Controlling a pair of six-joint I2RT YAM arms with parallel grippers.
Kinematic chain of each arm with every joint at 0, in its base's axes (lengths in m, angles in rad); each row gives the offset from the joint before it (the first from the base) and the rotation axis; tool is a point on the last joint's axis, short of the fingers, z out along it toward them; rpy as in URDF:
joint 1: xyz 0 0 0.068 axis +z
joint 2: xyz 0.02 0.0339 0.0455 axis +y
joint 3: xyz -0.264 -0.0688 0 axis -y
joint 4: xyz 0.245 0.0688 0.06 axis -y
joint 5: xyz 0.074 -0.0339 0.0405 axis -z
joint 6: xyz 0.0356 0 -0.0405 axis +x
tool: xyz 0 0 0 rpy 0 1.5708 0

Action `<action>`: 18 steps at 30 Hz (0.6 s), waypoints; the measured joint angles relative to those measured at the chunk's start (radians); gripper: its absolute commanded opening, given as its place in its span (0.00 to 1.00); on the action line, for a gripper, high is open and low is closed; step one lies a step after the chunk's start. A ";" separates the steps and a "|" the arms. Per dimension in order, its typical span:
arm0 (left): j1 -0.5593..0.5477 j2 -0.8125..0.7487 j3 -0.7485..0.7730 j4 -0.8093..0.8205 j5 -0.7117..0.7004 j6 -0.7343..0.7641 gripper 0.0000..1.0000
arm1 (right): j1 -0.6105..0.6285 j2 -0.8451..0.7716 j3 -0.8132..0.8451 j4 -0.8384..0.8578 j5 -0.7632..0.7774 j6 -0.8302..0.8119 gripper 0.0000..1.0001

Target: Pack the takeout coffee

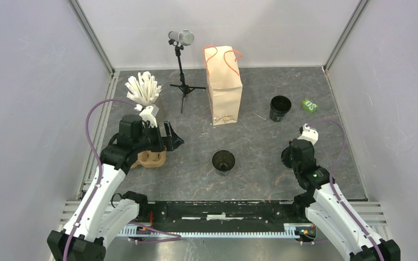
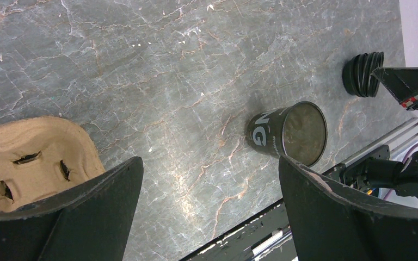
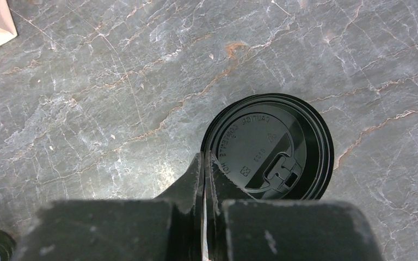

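Note:
An open black cup (image 1: 223, 161) stands at the table's middle front; it also shows in the left wrist view (image 2: 288, 133) with white lettering on its side. A stack of round black lids (image 3: 272, 147) lies on the table to its right, and my right gripper (image 3: 204, 157) is shut on the top lid's near rim. In the top view that gripper (image 1: 287, 155) hides part of the stack. My left gripper (image 1: 174, 138) is open and empty above the table, left of the cup, its fingers (image 2: 87, 206) wide apart. The brown paper bag (image 1: 224, 81) stands upright at the back.
A second black cup (image 1: 280, 107) stands at the back right beside a small green packet (image 1: 309, 105). A cardboard cup carrier (image 1: 151, 157) lies under my left arm. A cup of white sticks (image 1: 144, 89) and a microphone stand (image 1: 182, 65) are at the back left.

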 measured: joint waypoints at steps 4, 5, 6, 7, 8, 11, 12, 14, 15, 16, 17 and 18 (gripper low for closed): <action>0.000 0.000 0.000 0.000 0.000 0.000 1.00 | 0.000 -0.023 0.000 -0.001 0.006 0.004 0.00; 0.000 0.000 0.000 0.000 0.000 0.000 1.00 | 0.000 -0.029 0.000 -0.002 0.009 0.006 0.00; 0.000 0.000 0.000 0.000 0.000 0.000 1.00 | 0.000 -0.033 0.000 -0.003 0.011 0.008 0.00; 0.000 0.000 0.000 0.000 0.000 0.000 1.00 | 0.000 -0.036 0.000 -0.005 0.014 0.011 0.01; 0.000 -0.001 0.000 0.000 0.000 0.000 1.00 | 0.000 -0.039 0.000 -0.006 0.016 0.013 0.03; 0.000 -0.001 0.000 0.000 0.000 0.000 1.00 | 0.000 -0.039 0.000 -0.006 0.017 0.014 0.07; 0.000 -0.001 0.000 0.000 0.000 0.000 1.00 | 0.000 -0.039 0.000 -0.005 0.014 0.015 0.07; 0.000 -0.001 0.000 0.000 0.000 0.000 1.00 | 0.000 -0.038 -0.001 0.001 0.005 0.014 0.06; 0.000 -0.002 0.000 0.000 0.000 0.000 1.00 | 0.000 -0.038 -0.002 0.008 -0.003 0.014 0.06; 0.000 -0.002 0.000 0.000 0.000 0.000 1.00 | 0.000 -0.039 -0.005 0.013 -0.010 0.014 0.07; 0.000 -0.002 0.000 0.000 0.000 0.000 1.00 | 0.000 -0.039 -0.009 0.021 -0.019 0.014 0.09; 0.000 -0.002 0.000 0.000 0.000 0.000 1.00 | 0.000 -0.039 -0.013 0.026 -0.024 0.014 0.09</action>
